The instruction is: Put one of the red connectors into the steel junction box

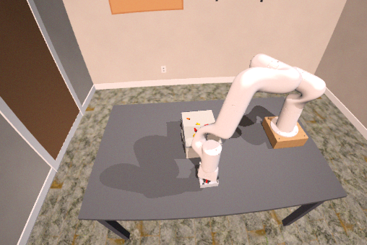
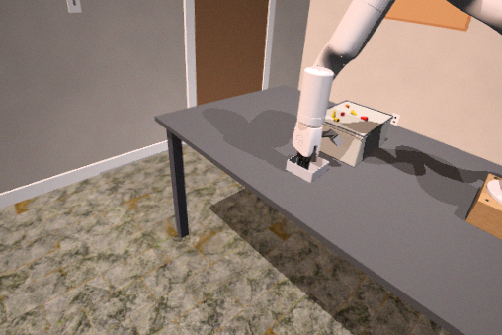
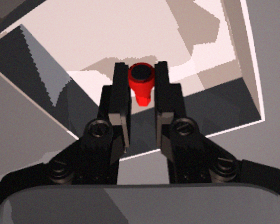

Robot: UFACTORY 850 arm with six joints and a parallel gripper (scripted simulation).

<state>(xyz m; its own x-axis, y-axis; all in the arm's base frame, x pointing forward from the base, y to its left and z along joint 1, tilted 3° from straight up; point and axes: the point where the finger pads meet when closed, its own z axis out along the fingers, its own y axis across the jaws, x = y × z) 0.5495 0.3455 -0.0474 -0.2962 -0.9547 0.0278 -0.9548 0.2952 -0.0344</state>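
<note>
My gripper (image 3: 142, 80) is shut on a red connector (image 3: 141, 83), which sits between the two black fingertips. The gripper points straight down into the open steel junction box (image 3: 157, 43), whose pale floor fills the wrist view. In the top view the gripper (image 1: 206, 180) is at the box (image 1: 209, 183), with a bit of red showing there. In the exterior view the fingers (image 2: 303, 160) reach down inside the rim of the box (image 2: 307, 168). The tool case (image 1: 197, 128) stands just behind, with several red and yellow connectors (image 2: 344, 115) loose on its lid.
The arm's wooden base block (image 1: 285, 132) stands at the right of the table. The tool case (image 2: 355, 131) is close beside the box, on its far side. The table's front edge (image 2: 237, 180) lies a little beyond the box.
</note>
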